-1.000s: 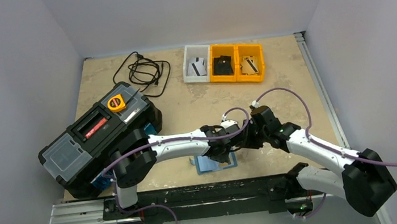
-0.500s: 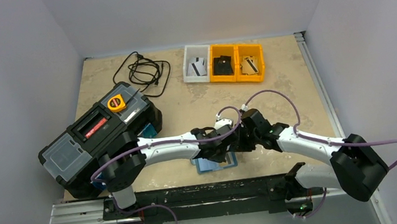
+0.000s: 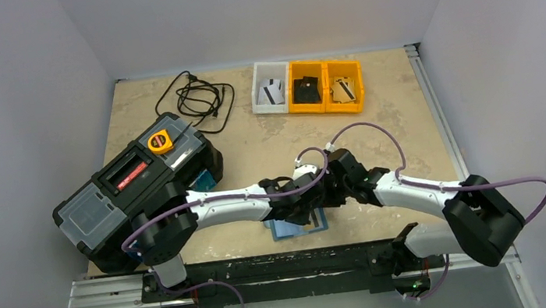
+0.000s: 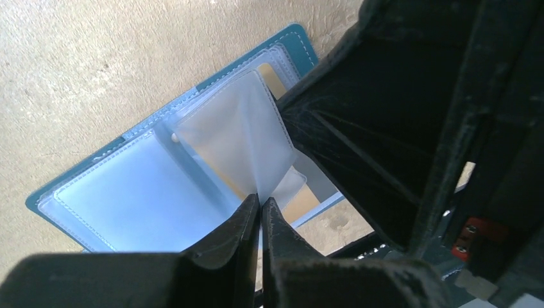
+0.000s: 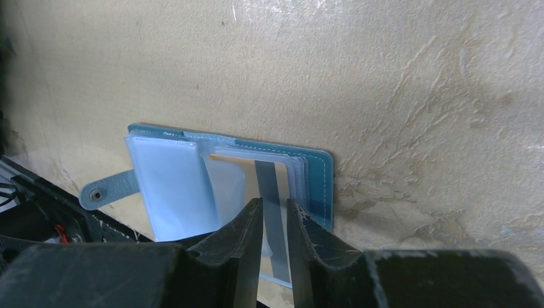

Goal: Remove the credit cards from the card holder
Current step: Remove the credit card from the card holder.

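The card holder (image 3: 292,227) lies open on the table near the front edge, teal outside and light blue inside. My left gripper (image 4: 261,202) is shut on the corner of a clear pocket leaf (image 4: 234,138) and holds it lifted off the holder (image 4: 128,192). A tan card (image 4: 301,204) shows under the leaf. My right gripper (image 5: 274,205) hovers just over the holder (image 5: 317,173), its jaws a narrow gap apart above a tan card with a grey stripe (image 5: 256,176) in a pocket. Both grippers meet over the holder in the top view (image 3: 315,202).
A white bin (image 3: 262,102) and two yellow bins (image 3: 297,105) at the back hold a striped pale card, a black card and a tan card. A large black toolbox (image 3: 132,183) stands at the left. A black cable (image 3: 196,97) lies behind it.
My right arm has shifted slightly left, with its gripper still over the card holder beside the left gripper. The left gripper has stayed in place at the holder.
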`<state>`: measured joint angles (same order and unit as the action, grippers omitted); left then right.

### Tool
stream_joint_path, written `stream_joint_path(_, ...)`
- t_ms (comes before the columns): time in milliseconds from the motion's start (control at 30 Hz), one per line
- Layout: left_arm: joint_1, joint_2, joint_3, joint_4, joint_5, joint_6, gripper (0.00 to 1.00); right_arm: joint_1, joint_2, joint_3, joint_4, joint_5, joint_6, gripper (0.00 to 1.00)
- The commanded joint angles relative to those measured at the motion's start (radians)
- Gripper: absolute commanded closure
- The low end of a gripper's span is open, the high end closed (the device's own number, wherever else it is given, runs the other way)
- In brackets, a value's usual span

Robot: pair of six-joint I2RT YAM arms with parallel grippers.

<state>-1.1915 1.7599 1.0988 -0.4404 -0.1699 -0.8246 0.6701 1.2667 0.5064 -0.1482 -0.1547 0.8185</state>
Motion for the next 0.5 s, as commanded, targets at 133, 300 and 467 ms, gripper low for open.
stream_joint_path(133,0.006,-0.076,-0.011,-0.008,-0.03,-0.035,0.72,0.019,-0.018,0.03,0.042,-0.033,-0.002,0.8)
stream_joint_path(300,0.006,-0.133,-0.021,-0.094,-0.089,-0.06,0.65,0.037,-0.041,0.045,0.023,-0.054,-0.007,0.8)
stream_joint_path(467,0.006,-0.242,-0.055,-0.206,-0.172,-0.106,0.65,0.083,-0.056,0.061,0.021,-0.063,0.018,0.8)
